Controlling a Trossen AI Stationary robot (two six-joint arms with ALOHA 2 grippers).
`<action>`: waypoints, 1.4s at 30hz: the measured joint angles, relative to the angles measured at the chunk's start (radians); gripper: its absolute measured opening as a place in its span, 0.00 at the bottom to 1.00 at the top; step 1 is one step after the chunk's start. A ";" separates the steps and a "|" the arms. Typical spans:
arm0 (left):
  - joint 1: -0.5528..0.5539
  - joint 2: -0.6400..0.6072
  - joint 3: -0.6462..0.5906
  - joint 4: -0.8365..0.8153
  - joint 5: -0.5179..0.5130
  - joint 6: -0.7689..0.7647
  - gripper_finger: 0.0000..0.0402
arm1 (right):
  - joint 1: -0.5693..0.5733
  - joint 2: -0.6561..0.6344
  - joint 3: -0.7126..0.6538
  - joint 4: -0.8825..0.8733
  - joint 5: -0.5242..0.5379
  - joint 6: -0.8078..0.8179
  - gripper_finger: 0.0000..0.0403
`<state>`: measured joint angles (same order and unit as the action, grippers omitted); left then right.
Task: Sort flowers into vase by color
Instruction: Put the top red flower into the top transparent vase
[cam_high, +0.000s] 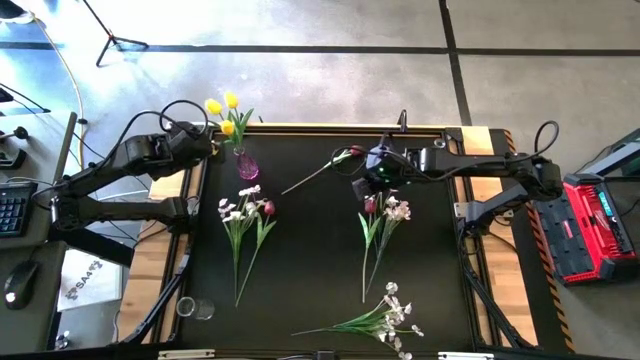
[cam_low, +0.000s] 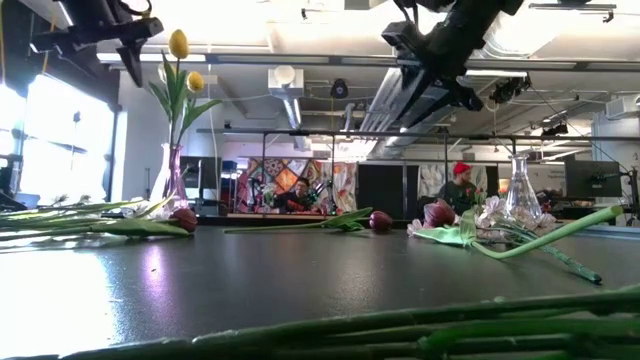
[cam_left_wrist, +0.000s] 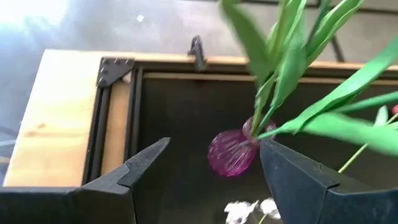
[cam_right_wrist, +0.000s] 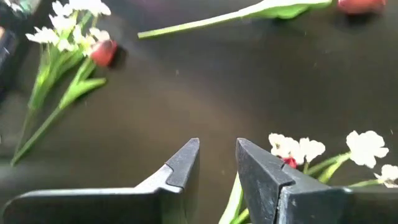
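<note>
Left gripper (cam_high: 205, 143): open, empty, beside the pink vase (cam_high: 247, 165), likely having let go.
Yellow tulips (cam_high: 226, 110): standing in that vase.
Right gripper (cam_high: 372, 185): partly open, empty, above a red tulip (cam_high: 370, 204).
White sprays (cam_high: 390, 315): lying unsorted.

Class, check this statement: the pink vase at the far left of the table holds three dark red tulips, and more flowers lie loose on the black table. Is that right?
Not quite. The tulips in the pink vase are yellow, not dark red, as the high view shows. The rest stands: more flowers lie loose on the black table, among them a dark red tulip.
</note>
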<state>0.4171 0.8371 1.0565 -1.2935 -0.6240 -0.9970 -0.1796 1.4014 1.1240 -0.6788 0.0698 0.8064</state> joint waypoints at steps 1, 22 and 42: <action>0.000 0.000 0.000 -0.016 0.019 -0.015 0.58 | -0.002 0.000 0.000 -0.013 -0.007 -0.005 0.23; -0.152 0.020 -0.049 0.166 0.374 -0.112 0.58 | 0.006 -0.010 -0.199 0.012 -0.019 -0.147 0.23; -0.388 0.646 -0.167 1.388 0.303 0.429 0.47 | -0.008 -0.232 -0.233 0.027 0.071 -0.165 0.23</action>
<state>0.0294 1.4829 0.8890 0.0947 -0.3215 -0.5675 -0.1874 1.1691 0.8914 -0.6514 0.1410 0.6410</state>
